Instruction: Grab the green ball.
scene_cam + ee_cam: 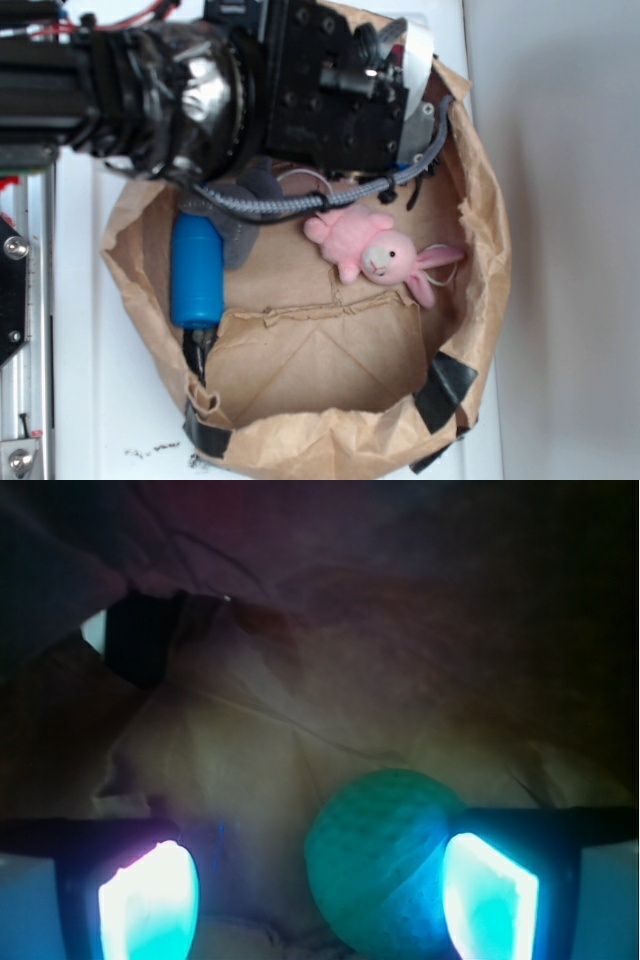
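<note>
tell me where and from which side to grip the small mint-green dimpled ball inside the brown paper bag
Grip the small mint-green dimpled ball across its widest middle, one finger on each side, coming straight in along the wrist view. A sphere offers no better edge. It already sits between the open gripper fingers, off-centre against the right-hand finger in that view, so shift slightly that way before closing.

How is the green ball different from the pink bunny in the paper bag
The green ball is mint green, round and finely dimpled; the pink bunny is pink, soft-looking plush with ears and limbs. The ball sits between the fingers of the gripper, close against the right one; the bunny lies free, away from them. The ball shows only in the wrist view, the bunny only in the exterior view. Both rest on the brown paper bag.
</note>
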Motion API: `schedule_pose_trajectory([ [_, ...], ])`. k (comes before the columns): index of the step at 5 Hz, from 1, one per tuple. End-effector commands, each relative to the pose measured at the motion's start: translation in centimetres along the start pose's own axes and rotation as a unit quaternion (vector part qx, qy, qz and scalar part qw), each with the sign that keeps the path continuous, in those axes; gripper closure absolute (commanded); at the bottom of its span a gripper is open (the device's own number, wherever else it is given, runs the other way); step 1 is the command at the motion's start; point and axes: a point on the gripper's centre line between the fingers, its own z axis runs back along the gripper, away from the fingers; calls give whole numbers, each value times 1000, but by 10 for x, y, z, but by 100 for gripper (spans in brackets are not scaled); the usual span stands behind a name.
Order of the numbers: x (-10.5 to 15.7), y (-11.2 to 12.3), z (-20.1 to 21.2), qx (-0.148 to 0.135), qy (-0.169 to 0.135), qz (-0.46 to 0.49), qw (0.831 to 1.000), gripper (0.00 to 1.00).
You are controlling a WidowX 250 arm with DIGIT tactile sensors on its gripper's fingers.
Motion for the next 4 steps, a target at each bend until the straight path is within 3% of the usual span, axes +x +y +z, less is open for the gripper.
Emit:
schedule_pose_trajectory([
  [1, -5, 2, 8, 5, -17, -10, 1000, 100],
  [4, 2, 9, 16, 2, -12, -5, 1000, 100],
])
